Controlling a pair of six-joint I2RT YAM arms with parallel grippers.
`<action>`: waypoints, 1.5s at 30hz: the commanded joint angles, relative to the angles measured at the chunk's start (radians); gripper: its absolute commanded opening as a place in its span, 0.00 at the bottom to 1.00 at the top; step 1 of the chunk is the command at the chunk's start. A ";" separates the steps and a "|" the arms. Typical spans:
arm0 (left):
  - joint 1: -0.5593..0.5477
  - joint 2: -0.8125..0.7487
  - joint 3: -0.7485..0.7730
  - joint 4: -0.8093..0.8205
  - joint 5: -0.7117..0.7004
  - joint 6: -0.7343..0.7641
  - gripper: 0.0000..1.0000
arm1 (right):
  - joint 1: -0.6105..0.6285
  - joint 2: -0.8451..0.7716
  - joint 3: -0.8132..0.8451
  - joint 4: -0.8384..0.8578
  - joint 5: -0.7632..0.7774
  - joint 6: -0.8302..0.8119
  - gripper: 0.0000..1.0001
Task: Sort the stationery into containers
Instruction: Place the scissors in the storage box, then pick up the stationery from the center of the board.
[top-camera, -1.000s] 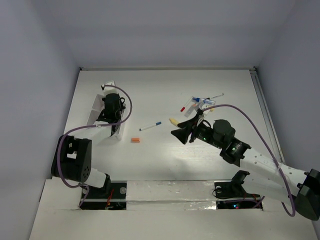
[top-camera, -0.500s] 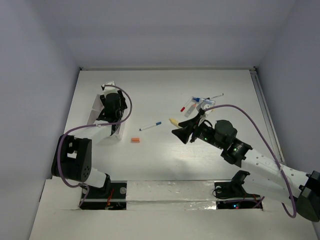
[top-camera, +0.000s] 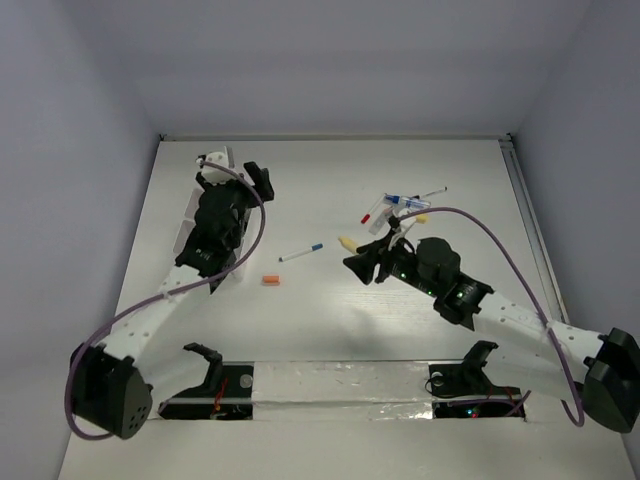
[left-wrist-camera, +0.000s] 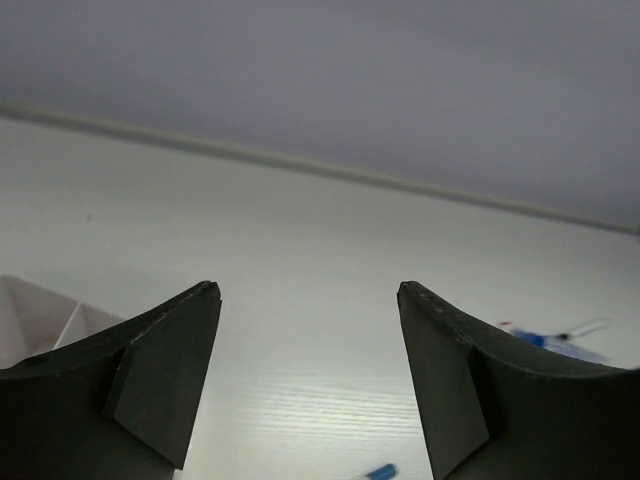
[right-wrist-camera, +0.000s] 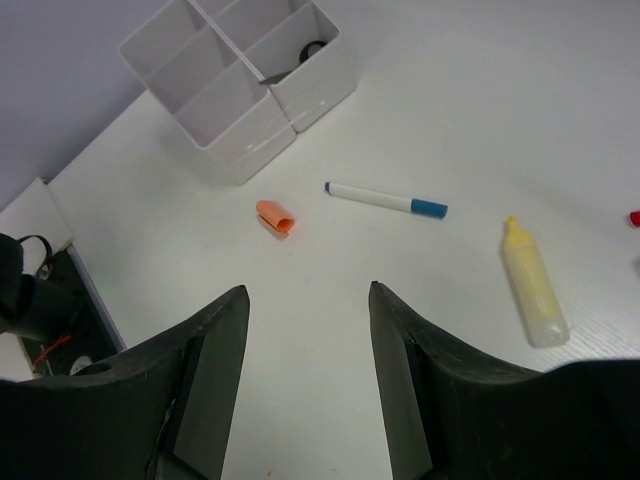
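The white compartment box (top-camera: 186, 222) stands at the left, largely under my left arm; the right wrist view shows the box (right-wrist-camera: 240, 85) with a black loop (right-wrist-camera: 313, 48) in one cell. My left gripper (top-camera: 261, 180) hovers beyond its far end, open and empty (left-wrist-camera: 305, 288). Well above the table's middle, my right gripper (top-camera: 352, 264) is open with nothing between its fingers (right-wrist-camera: 305, 287). Ahead of it lie an orange bit (right-wrist-camera: 275, 217), a white pen with a blue cap (right-wrist-camera: 385, 199) and a cream tube (right-wrist-camera: 533, 290).
A small pile of pens and bits (top-camera: 398, 205) lies to the right of centre, beyond my right gripper. A red bit (right-wrist-camera: 635, 217) shows at the right wrist view's edge. The table's right rail (top-camera: 528, 215) and back wall bound the space.
My left gripper has opened and swung up and away from the box toward the far side, its arm stretching out. My right gripper has narrowed a little and edged forward.
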 joint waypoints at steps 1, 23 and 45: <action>-0.020 -0.133 0.047 -0.019 0.100 -0.062 0.69 | 0.009 0.043 0.035 -0.017 0.059 -0.003 0.57; -0.029 -0.682 -0.038 -0.455 0.357 0.059 0.98 | -0.300 0.447 0.403 -0.289 0.015 -0.163 0.56; -0.146 -0.785 -0.054 -0.501 0.306 0.045 0.98 | -0.508 1.153 1.403 -1.134 0.096 -0.672 0.68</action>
